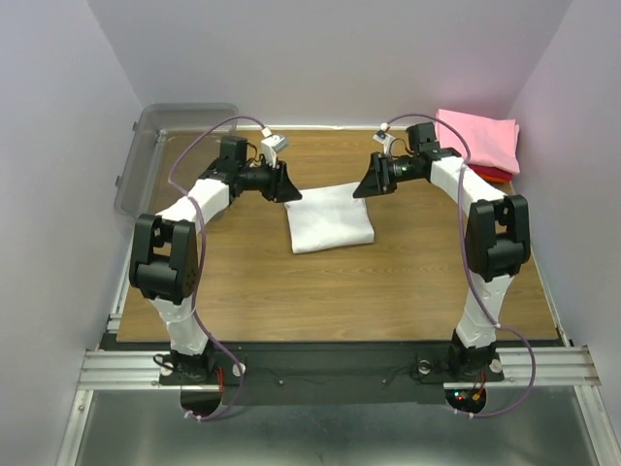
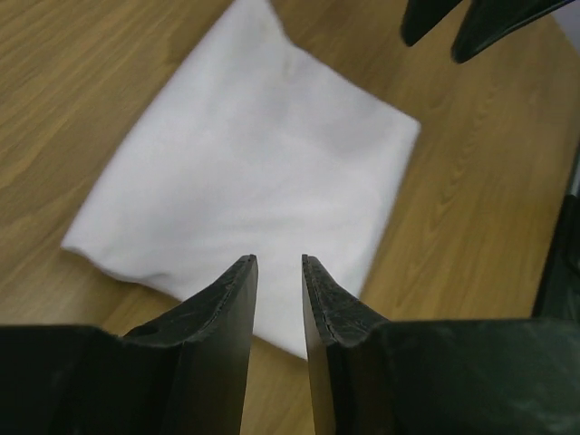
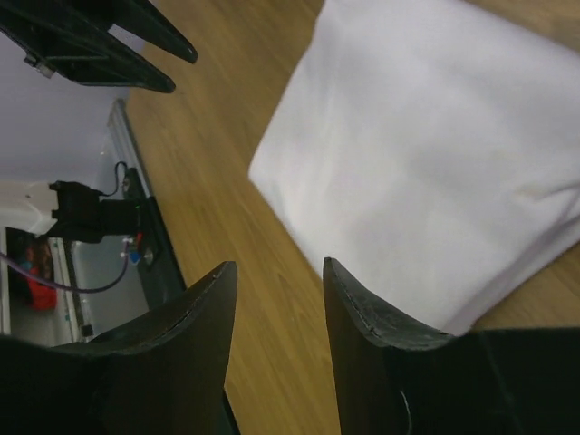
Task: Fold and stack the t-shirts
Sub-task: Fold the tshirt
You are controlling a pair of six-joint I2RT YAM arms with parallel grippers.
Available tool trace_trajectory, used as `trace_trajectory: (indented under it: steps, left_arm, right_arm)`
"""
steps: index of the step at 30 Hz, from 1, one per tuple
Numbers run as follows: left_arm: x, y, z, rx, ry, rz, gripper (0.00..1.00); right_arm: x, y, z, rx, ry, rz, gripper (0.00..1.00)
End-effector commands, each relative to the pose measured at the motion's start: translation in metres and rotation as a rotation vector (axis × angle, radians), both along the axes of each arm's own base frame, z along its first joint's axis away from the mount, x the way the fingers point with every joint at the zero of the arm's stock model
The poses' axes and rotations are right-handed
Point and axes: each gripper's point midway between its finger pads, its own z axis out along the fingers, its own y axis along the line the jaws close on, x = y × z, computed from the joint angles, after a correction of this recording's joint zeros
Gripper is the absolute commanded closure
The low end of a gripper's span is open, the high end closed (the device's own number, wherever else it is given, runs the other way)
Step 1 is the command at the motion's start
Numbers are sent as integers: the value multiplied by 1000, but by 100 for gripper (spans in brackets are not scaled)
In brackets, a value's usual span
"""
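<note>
One white t-shirt (image 1: pixel 330 218): folded flat, laid mid-way on the table (image 1: pixel 388 291).
Left gripper (image 1: pixel 288 186): parked by its far left corner, fingers barely parted, nothing gripped.
Right gripper (image 1: pixel 364 183): by the far right corner, fingers parted wider, also empty.
Pink t-shirt (image 1: pixel 480 139): folded, stacked on the red t-shirt (image 1: pixel 497 175), far right.

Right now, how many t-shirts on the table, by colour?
White t-shirt: 1
Pink t-shirt: 1
Red t-shirt: 1 (only an edge shows under the pink one)
Total: 3
</note>
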Motion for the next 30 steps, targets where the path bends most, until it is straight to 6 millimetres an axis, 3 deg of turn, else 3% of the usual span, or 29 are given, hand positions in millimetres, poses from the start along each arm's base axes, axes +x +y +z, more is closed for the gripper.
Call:
trace_trajectory:
  steps: [1,4,5,7,8,10,11,14,16,20,21,25,26,30]
  left_arm:
    - [-42,-37,16,-145,69,-93,63]
    - [-55,-54,0,-173,140,-112,63]
    - [-60,-59,-20,-163,199,-117,63]
    - [-61,-59,-41,-149,264,-101,63]
    - [-62,-57,-65,-129,330,-79,63]
    - [-66,-50,-90,-99,404,-59,63]
    - [-68,-41,-113,-72,448,-41,63]
    - [-77,-20,-148,-21,540,12,63]
    - [-80,-11,-157,8,547,14,64]
    - [-82,-7,-142,20,461,-40,64]
    - [-86,-8,-128,12,436,-61,64]
    - [-90,-12,-79,-31,306,-157,64]
    - [-89,-15,-57,-56,251,-182,64]
    - [-89,-20,-24,-110,178,-214,65]
  right_arm:
    - [-42,20,-3,76,114,72,52]
    - [-55,27,-27,70,187,93,52]
    - [-59,27,-44,68,237,94,52]
    - [-60,25,-55,57,253,93,53]
    - [-63,22,-79,26,297,80,55]
    - [-65,17,-100,2,322,74,56]
    - [-67,12,-118,-22,353,59,57]
    - [-70,-1,-143,-53,395,28,59]
    - [-74,-6,-150,-70,398,17,61]
    - [-84,-4,-127,-39,381,30,65]
    - [-86,-2,-117,-18,371,39,67]
    - [-79,5,-41,70,235,55,70]
    - [-73,8,-24,92,201,60,70]
    - [-61,28,6,123,146,55,70]
